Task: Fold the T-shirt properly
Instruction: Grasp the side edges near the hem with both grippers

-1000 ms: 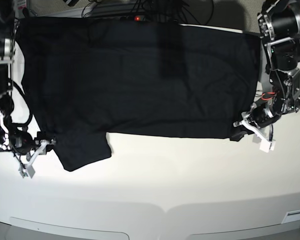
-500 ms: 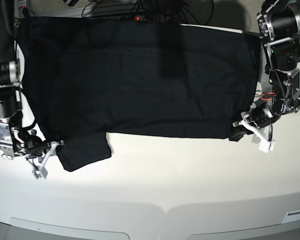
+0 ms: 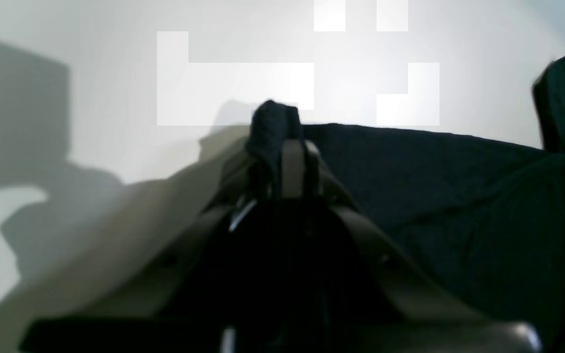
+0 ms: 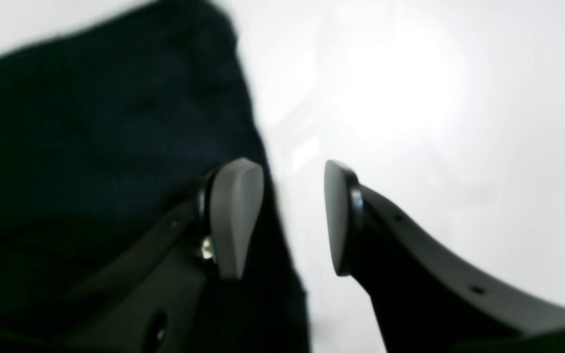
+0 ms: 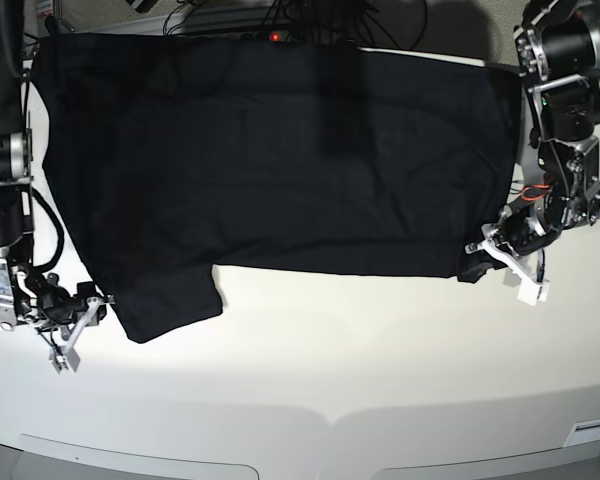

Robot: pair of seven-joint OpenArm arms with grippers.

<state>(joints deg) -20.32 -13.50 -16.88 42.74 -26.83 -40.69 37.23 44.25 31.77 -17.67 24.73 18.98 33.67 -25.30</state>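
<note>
The black T-shirt (image 5: 280,150) lies spread flat across the far half of the white table, plain side up, with one sleeve (image 5: 170,300) hanging toward the front left. My left gripper (image 5: 477,252) is at the shirt's right front corner, shut on a pinch of black fabric (image 3: 275,127) that stands up between its fingertips. My right gripper (image 5: 84,326) is beside the sleeve's left edge and open. In the right wrist view, one finger (image 4: 236,215) rides over the T-shirt's (image 4: 91,147) edge and the other (image 4: 339,215) is over bare table, with nothing held between them.
A power strip with a red light (image 5: 275,37) and cables run along the table's back edge behind the shirt. White tabletop (image 5: 330,360) stretches from the shirt to the rounded front edge. Both arm bases stand at the table's sides.
My right gripper swung in toward the sleeve, then pulled back slightly left and toward the front. The left gripper and the shirt have stayed put.
</note>
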